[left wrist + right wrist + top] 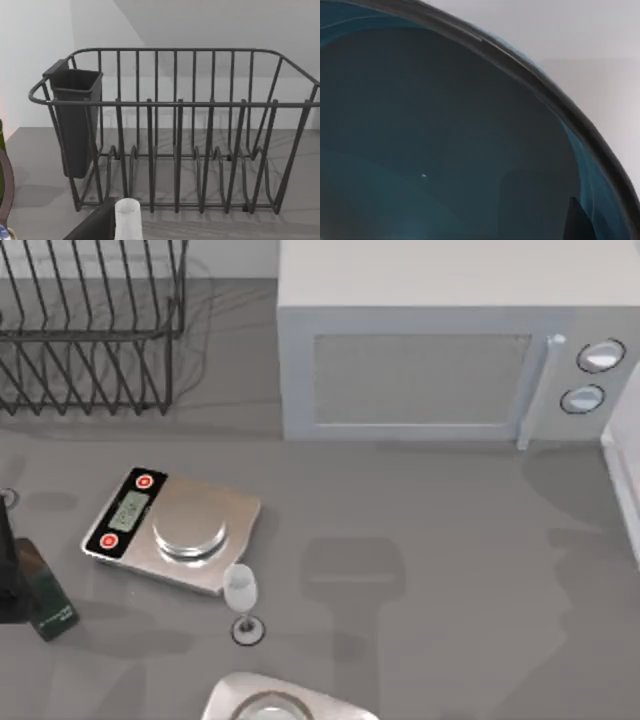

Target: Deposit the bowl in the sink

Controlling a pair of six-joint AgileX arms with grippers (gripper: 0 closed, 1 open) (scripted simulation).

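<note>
The bowl (445, 125) lies very close under my right wrist view. Its inside is dark teal, with a dark rim (530, 75) and a blue outer edge against a pale surface. A dark sliver of my right gripper (577, 222) overlaps the bowl's inside near the rim. At the top view's far left edge, beside a green bottle (45, 598), my left arm (8, 575) stands still. A silver rounded slab with a round hollow (290, 702) pokes in at the front edge. I cannot tell whether it is the sink.
A black wire dish rack (90, 330) with a dark cutlery cup (75, 120) stands back left. A white microwave (430, 350) fills the back. A kitchen scale (175, 530) and a wine glass (242, 602) sit left of centre. A white edge (625, 470) runs along the right.
</note>
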